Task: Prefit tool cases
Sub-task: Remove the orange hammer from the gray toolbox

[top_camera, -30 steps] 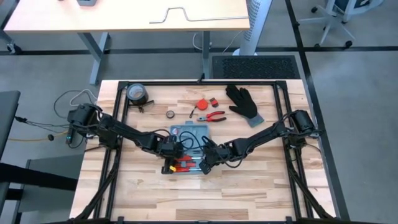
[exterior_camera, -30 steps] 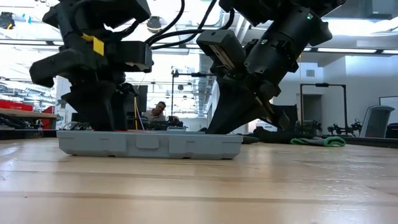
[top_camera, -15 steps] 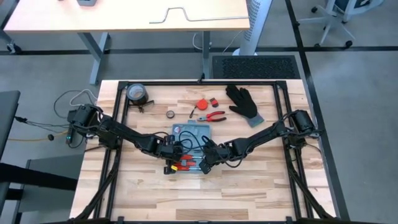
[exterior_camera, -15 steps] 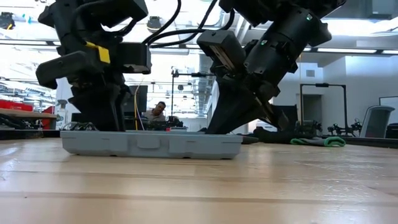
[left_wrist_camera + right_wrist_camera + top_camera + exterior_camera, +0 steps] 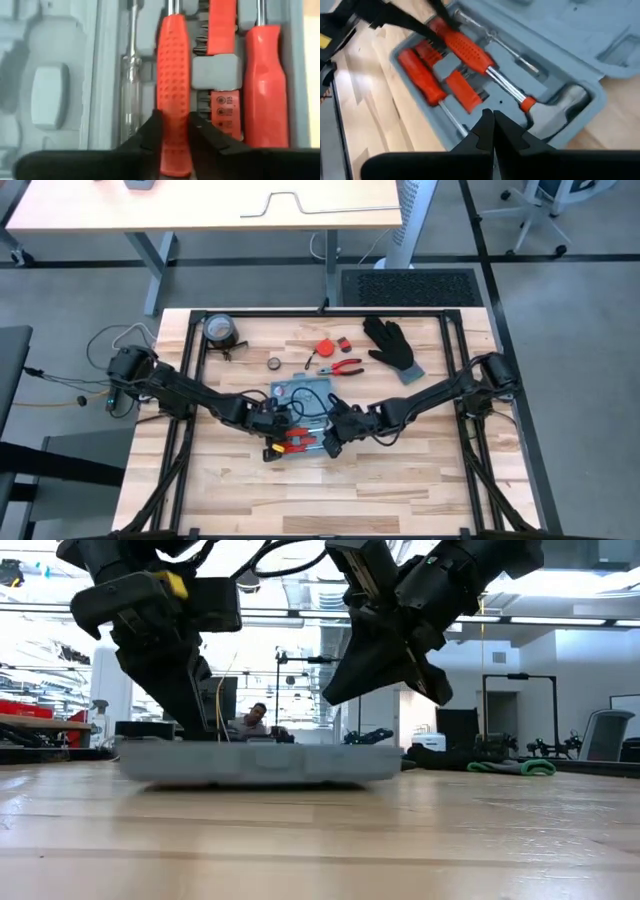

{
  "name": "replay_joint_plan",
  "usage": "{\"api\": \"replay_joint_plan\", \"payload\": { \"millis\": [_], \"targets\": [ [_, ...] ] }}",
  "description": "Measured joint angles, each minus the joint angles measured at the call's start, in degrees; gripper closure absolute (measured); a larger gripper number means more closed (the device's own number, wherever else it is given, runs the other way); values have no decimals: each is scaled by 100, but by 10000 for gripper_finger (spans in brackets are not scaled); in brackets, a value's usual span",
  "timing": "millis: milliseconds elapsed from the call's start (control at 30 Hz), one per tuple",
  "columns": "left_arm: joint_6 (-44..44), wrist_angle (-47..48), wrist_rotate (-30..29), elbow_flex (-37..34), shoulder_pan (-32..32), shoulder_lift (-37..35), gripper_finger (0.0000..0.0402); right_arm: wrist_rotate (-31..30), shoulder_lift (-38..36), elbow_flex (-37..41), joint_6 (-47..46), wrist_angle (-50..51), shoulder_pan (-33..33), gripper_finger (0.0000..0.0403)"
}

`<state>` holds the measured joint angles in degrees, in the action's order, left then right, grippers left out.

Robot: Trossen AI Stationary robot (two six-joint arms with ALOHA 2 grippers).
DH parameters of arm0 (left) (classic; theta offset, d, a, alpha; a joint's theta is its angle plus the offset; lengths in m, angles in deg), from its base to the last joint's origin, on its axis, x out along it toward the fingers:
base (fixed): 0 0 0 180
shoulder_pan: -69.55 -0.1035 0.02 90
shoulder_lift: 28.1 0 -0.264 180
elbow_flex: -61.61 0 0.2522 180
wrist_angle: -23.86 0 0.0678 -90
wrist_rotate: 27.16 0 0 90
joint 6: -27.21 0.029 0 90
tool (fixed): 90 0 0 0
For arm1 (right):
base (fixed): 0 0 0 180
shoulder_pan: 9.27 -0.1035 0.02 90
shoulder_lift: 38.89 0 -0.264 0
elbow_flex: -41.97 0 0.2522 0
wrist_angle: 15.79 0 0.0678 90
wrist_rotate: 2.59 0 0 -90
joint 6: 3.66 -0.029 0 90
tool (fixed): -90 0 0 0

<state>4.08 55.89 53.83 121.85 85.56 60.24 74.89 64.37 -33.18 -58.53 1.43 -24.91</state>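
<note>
The light-blue tool case [image 5: 300,394] is open, its near side lifted slightly off the table, also seen edge-on in the low view [image 5: 260,762]. Its near half holds red-handled tools in grey-blue slots [image 5: 60,90]. Among them is a hammer [image 5: 470,52] with an orange-red handle. My left gripper [image 5: 174,142] reaches down into the case from the left and is shut on that handle. My right gripper [image 5: 492,120] hangs shut just above the case's right part [image 5: 335,698], touching nothing. My left gripper pinches the hammer's orange-red handle [image 5: 173,125] between its two fingers, near the handle's free end. The fingers come from above, slanting from the table's left, one on each long side of the handle. The hammer lies in its slot in the case.
A black glove [image 5: 392,345], red pliers [image 5: 345,367], a small red item [image 5: 325,346], a tape roll [image 5: 220,330] and a small ring [image 5: 273,364] lie toward the far edge. A black frame [image 5: 195,370] borders the table. Bare wood lies in front of the case.
My right gripper has risen from the case's right part and now hangs clear above it. My left arm has tipped a little over the case while staying on the hammer handle. The case's near side has risen slightly off the table.
</note>
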Motion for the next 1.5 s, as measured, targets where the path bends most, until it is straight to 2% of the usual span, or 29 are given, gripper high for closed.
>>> {"api": "replay_joint_plan", "payload": {
  "millis": [33,100,733,933,1067,1367,1500],
  "targets": [
    [-41,-24,-10,13,-1,-50,386,-88,-10,0,-2,-20,-6,390],
    [-51,-18,-41,15,-2,-119,400,-166,-17,-7,-6,-37,-22,390],
    [151,-40,-168,15,-2,-292,400,-262,-22,-15,-28,173,-159,390],
    [464,-467,261,19,-2,-292,400,-264,-22,-17,-11,275,-157,390],
    [533,-449,312,28,-17,-183,367,-264,-24,-17,-11,287,-157,390],
    [377,-432,368,41,-22,463,239,-284,7,-26,-55,392,-148,390],
    [147,-335,144,50,-22,532,214,-288,7,-24,-57,397,-146,390]
  ]
}}
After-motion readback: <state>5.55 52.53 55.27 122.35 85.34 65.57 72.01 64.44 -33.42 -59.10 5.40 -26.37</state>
